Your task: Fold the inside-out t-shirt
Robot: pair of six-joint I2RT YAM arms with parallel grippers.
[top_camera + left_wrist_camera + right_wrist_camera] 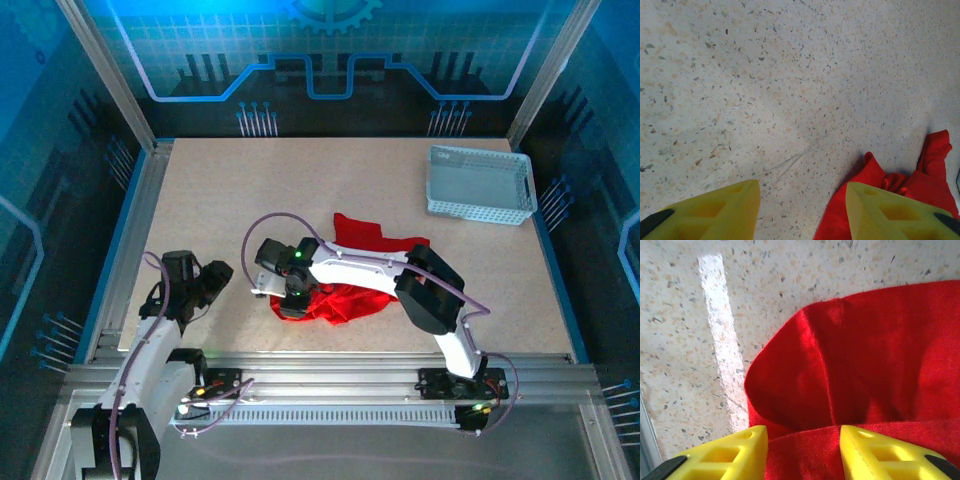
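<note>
From the top camera, the crumpled bright red soft-cloth t-shirt lies bunched near the middle of the speckled beige tabletop, towards its near edge. It is well apart from the light blue plastic mesh basket at the far right. The right arm stretches leftward from its base across the shirt, elbow raised, with the right gripper pointing down over the shirt's left edge. The left arm bends forward, and the left gripper is aimed at the shirt from beside it, over bare table.

In the left wrist view, the left gripper has its yellow fingers spread wide above bare tabletop, with red cloth by the right-hand finger.

In the right wrist view, the right gripper is also spread, and a rounded fold of the shirt lies between its fingers, unpinched.
</note>
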